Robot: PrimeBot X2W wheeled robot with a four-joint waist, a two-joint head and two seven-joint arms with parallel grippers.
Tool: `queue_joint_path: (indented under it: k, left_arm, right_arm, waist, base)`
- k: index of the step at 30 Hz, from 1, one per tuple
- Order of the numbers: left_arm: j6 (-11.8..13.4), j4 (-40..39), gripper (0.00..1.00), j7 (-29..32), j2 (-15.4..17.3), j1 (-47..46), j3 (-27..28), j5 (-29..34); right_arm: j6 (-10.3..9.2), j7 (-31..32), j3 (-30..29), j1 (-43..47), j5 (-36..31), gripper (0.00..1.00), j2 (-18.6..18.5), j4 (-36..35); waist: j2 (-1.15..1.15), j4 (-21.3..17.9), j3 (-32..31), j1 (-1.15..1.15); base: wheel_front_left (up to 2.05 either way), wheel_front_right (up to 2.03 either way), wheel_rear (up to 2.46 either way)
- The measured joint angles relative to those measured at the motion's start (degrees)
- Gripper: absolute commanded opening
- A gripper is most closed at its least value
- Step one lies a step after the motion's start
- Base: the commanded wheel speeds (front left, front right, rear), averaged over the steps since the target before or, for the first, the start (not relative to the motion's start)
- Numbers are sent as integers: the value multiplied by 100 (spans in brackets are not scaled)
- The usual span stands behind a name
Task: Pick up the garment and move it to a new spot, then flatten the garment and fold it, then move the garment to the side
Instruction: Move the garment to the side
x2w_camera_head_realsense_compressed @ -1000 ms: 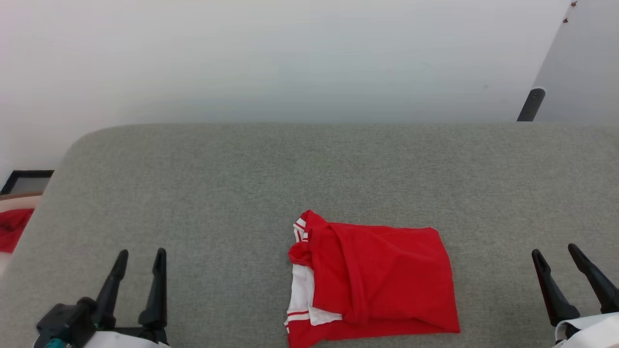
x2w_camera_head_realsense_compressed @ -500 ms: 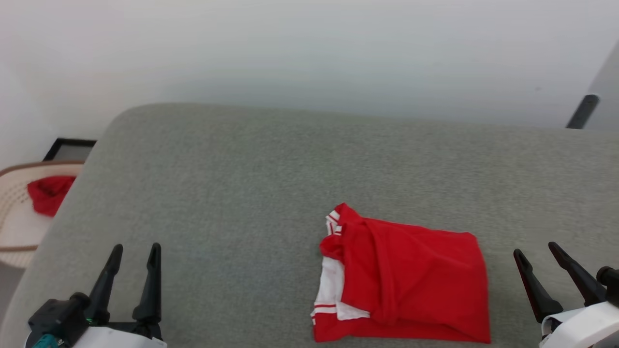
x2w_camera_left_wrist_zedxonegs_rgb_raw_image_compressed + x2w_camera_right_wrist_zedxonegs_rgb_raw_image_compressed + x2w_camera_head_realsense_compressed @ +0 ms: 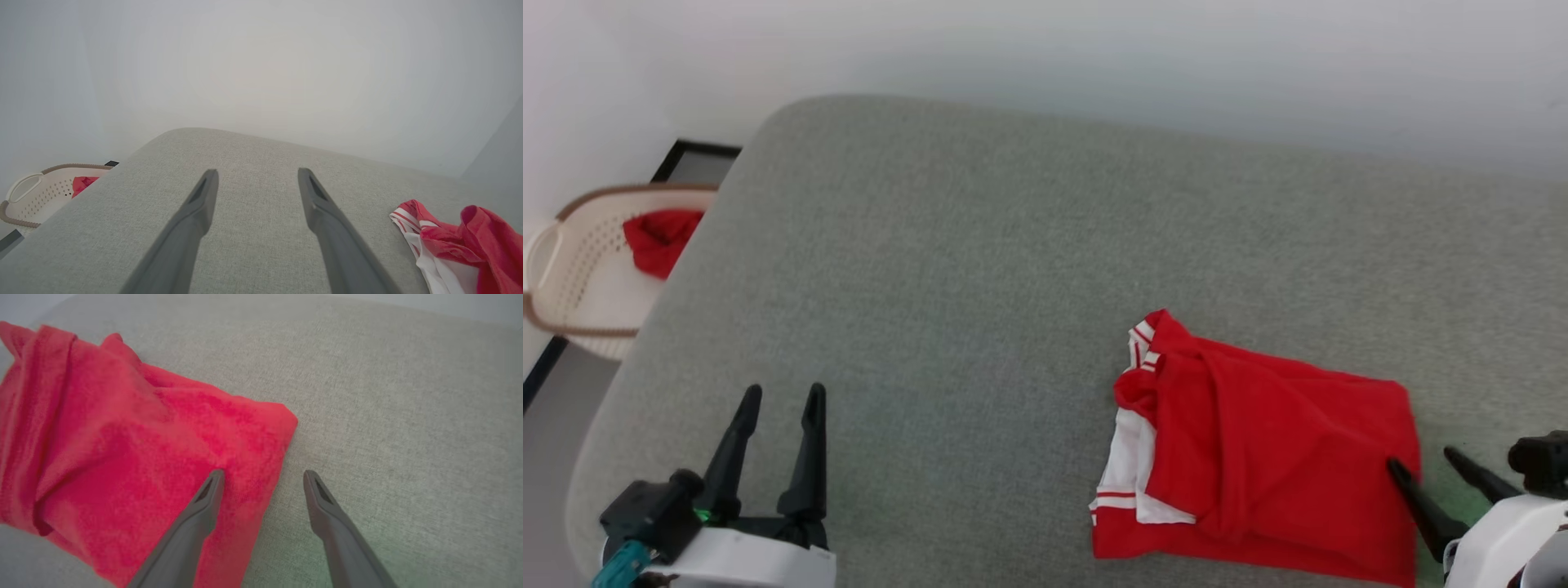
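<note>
Right now I see the garment [image 3: 1274, 457] lying folded on the grey padded surface [image 3: 980, 269], toward the robot's right; the right gripper [image 3: 1421, 457] is spread wide at its edge, one finger over red cloth, the other over bare grey; the left gripper [image 3: 784, 390], also spread, holds nothing, well apart from it; a basket [image 3: 580, 261] sits beyond the left corner.

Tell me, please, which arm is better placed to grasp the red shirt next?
Probably the right: the right gripper, open, straddles the edge of the garment, while the left gripper hangs open far across the grey cushion.
</note>
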Motion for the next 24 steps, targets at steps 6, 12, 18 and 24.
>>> queue_joint_path:
  k: [6, 12, 18, 24]
  left_arm:
    - [0, 30, 100, 0, -96, -159, -86, 0]
    - [0, 52, 100, 0, -151, -261, -137, -1]
    - [0, 64, 100, 0, -175, -321, -169, -37]
    - [0, 67, 100, 0, -174, -345, -163, -45]
  right_arm:
    - [0, 969, 18, 4, 244, 100, 10, -10]
    - [0, 1599, -74, -82, 250, 49, 54, -110]
    - [2, 1985, 0, -295, 200, 0, 92, -213]
    - [4, 2228, -3, -520, 194, 0, -118, -328]
  waist:
    - [0, 128, 273, 0]
    - [0, 191, 440, 0]
    - [0, 202, 511, 0]
    - [0, 166, 528, 0]
  base:
    - [0, 0, 0]
    - [0, 0, 0]
    - [0, 0, 0]
    - [0, 0, 0]
